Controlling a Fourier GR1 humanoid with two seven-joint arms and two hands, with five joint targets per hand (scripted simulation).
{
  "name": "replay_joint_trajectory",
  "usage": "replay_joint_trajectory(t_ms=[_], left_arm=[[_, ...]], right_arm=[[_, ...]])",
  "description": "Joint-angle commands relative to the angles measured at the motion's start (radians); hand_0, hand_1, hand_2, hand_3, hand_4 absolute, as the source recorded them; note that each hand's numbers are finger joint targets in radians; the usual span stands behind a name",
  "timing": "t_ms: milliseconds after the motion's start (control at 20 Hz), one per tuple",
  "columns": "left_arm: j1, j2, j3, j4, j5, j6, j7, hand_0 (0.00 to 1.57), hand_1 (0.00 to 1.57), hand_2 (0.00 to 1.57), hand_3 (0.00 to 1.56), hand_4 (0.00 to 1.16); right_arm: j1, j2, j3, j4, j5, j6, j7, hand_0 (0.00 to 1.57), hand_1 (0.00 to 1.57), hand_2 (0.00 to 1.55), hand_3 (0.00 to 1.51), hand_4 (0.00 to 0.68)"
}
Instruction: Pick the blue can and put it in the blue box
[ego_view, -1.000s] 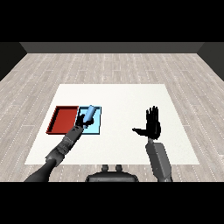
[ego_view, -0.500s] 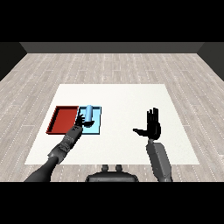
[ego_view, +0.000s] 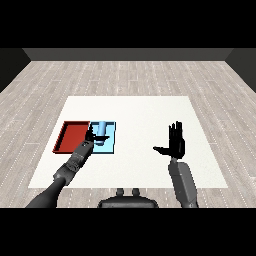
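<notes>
The white table (ego_view: 150, 115) carries a red tray (ego_view: 70, 137) at its left, touching the light blue tray (ego_view: 111, 142) just right of it. The blue can (ego_view: 102, 131) lies on its side in the blue tray, my left hand (ego_view: 91, 136) open beside it. My right hand (ego_view: 175, 145) hovers well to the right, fingers straight, holding nothing.

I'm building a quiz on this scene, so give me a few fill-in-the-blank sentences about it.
1. The blue can lies in the ____ tray.
2. The hand at the can is the robot's ____ hand.
3. The right hand is raised with its fingers ____.
4. The red tray lies to the blue tray's ____.

Missing words: blue; left; straight; left
</notes>
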Motion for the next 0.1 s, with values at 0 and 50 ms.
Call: replay_joint_trajectory(t_ms=[0, 50], left_arm=[[-0.007, 0.012, 0.045, -0.1, 0.029, 0.026, -0.169, 0.0, 0.0, 0.0, 0.0, 0.0], [0.041, 0.027, 0.064, -0.102, 0.039, 0.012, -0.223, 0.0, 0.0, 0.0, 0.0, 0.0]], right_arm=[[-0.037, -0.001, 0.013, 0.023, 0.015, 0.011, -0.001, 0.0, 0.0, 0.0, 0.0, 0.0], [0.016, -0.029, -0.005, 0.018, 0.005, 0.055, -0.023, 0.0, 0.0, 0.0, 0.0, 0.0]])
